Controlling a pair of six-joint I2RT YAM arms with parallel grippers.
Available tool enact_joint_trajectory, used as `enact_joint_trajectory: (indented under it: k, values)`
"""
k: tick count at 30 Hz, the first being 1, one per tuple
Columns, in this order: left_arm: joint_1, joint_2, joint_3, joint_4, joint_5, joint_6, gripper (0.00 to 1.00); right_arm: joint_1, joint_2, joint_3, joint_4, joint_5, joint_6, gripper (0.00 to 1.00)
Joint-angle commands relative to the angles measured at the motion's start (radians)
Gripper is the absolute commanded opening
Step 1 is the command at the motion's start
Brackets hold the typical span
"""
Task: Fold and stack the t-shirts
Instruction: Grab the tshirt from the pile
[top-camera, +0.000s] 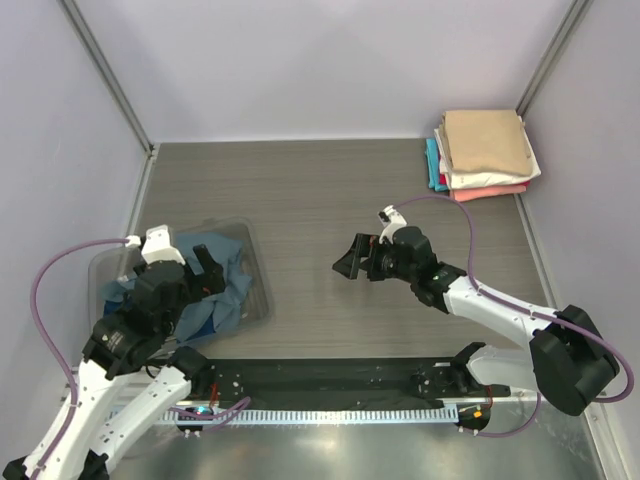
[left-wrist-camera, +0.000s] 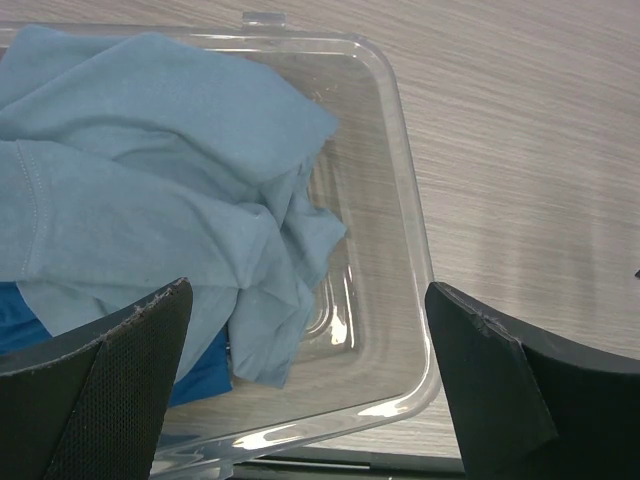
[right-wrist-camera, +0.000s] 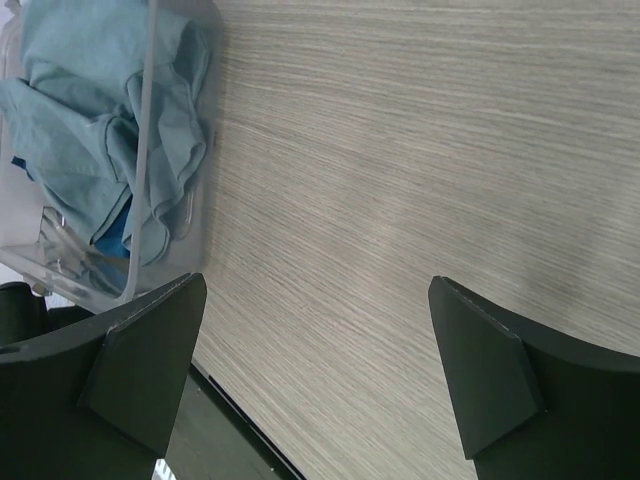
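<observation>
Woodgrain table (top-camera: 320, 200), pale walls (top-camera: 300, 60), t-shirts (left-wrist-camera: 150, 180), seemingly two, in tub (left-wrist-camera: 410, 230), left claw (left-wrist-camera: 308, 290) and right claw (right-wrist-camera: 318, 282) wide

Both arms are white links joined by bulky black joint housings: the left arm (top-camera: 130, 335) at the lower left of the top view, the right arm (top-camera: 500, 310) at the lower right. A thin purple cable (top-camera: 36, 300) loops off each (the right one (top-camera: 468, 235) arcs near frame centre). The left gripper (left-wrist-camera: 305, 375) has matt black wedge fingers (left-wrist-camera: 120, 380), one faced with fine mesh and scuffed pale along its edge. The right gripper (right-wrist-camera: 315, 370) has plain ones.
</observation>
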Motion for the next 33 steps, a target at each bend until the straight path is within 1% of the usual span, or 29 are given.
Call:
enact_joint_trajectory:
  k: [1,5,7,8,9,10,13,14,15,18,19,21,22,24,25,28,33]
  values:
    - [0.004,0.024,0.047,0.004,-0.020,0.005,1.00,0.006,-0.007,-0.009,0.080,0.015,-0.024,1.00]
    - [0.004,0.019,0.049,0.004,-0.029,-0.001,1.00,0.006,-0.022,-0.032,0.077,0.017,-0.041,1.00]
    - [0.004,0.020,0.049,0.018,0.014,0.031,1.00,0.006,-0.039,-0.055,0.080,0.018,-0.050,1.00]
    - [0.006,0.023,0.046,0.024,-0.001,0.025,1.00,0.006,-0.043,-0.064,0.082,0.021,-0.054,0.99]
    - [0.004,0.051,0.053,0.010,-0.032,0.004,1.00,0.006,-0.048,-0.073,0.082,0.027,-0.060,1.00]
    - [0.006,0.075,0.064,-0.008,-0.100,-0.020,1.00,0.006,-0.056,-0.094,0.086,0.031,-0.065,1.00]
    - [0.006,0.207,0.133,-0.069,-0.190,-0.048,1.00,0.006,-0.066,-0.139,0.105,0.041,-0.086,1.00]
    - [0.004,0.239,0.150,-0.089,-0.205,-0.062,1.00,0.006,-0.068,-0.151,0.123,0.044,-0.088,1.00]
    - [0.004,0.305,0.162,-0.091,-0.213,-0.064,1.00,0.006,-0.069,-0.162,0.134,0.046,-0.087,1.00]
    - [0.016,0.399,0.199,-0.079,-0.227,-0.067,1.00,0.006,-0.072,-0.182,0.159,0.040,-0.087,1.00]
    - [0.041,0.454,0.210,-0.074,-0.219,-0.065,1.00,0.006,-0.071,-0.180,0.159,0.038,-0.087,1.00]
    - [0.082,0.505,0.213,-0.054,-0.169,-0.064,1.00,0.006,-0.057,-0.180,0.166,0.037,-0.085,1.00]
    - [0.133,0.543,0.207,-0.033,-0.146,-0.065,1.00,0.006,-0.048,-0.179,0.168,0.032,-0.085,1.00]
    - [0.179,0.568,0.190,-0.002,-0.095,-0.056,1.00,0.006,-0.028,-0.176,0.174,0.026,-0.088,1.00]
    - [0.220,0.586,0.176,0.037,-0.078,-0.050,1.00,0.006,-0.022,-0.171,0.175,0.020,-0.088,1.00]
    - [0.291,0.623,0.145,0.116,-0.006,-0.027,1.00,0.005,0.007,-0.165,0.182,0.011,-0.091,1.00]
    - [0.322,0.734,0.124,0.200,0.040,-0.036,0.98,0.005,0.062,-0.145,0.183,-0.015,-0.096,1.00]
